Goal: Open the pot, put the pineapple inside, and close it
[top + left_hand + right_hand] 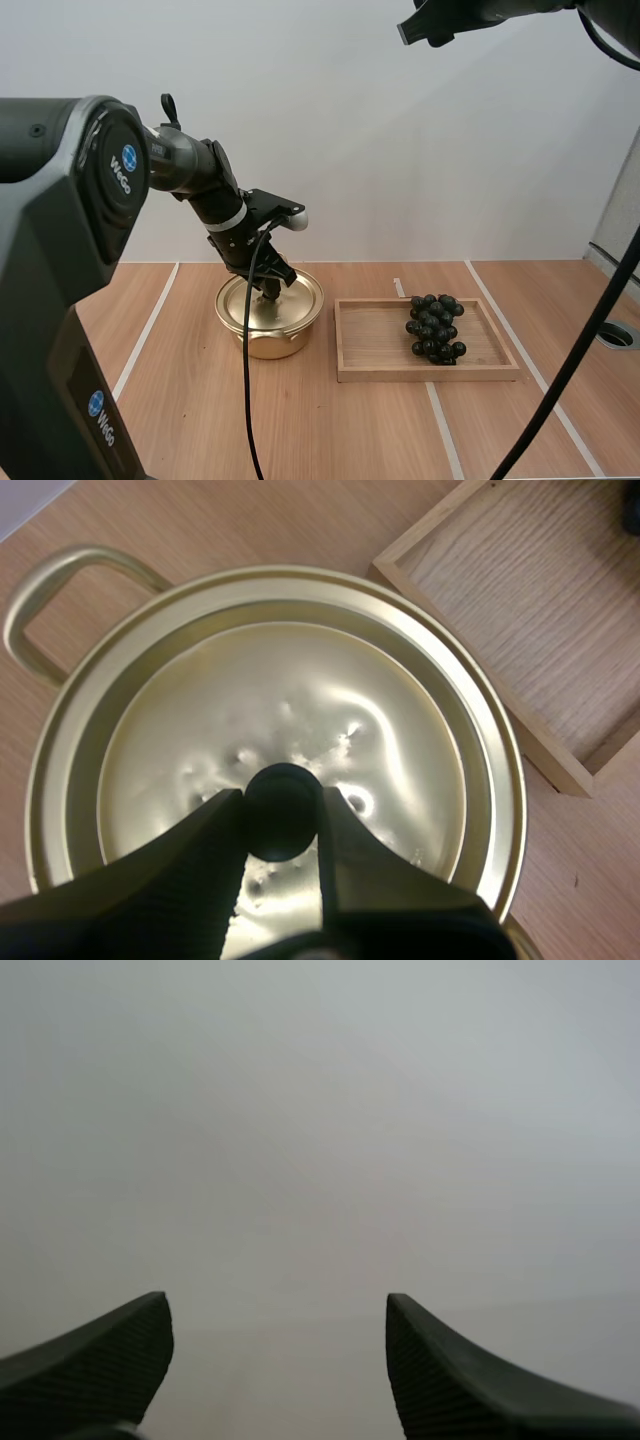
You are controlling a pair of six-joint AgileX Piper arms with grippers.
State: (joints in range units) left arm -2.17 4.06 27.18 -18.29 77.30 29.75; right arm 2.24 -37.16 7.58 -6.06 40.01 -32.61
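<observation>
While the left gripper (268, 289) sits on the lid (292, 297) of the pot (262, 340) in the high view, the fruit, grapes (434, 328) rather than a pineapple, lies in the tray (420, 375) just beside it. From the left wrist, both fingers pinch the black knob (282, 810) squarely; I'd open them now to let go of it, leaving the lid on the pot. From the right wrist, the right gripper (276, 1305) hangs spread apart, holding nothing.
</observation>
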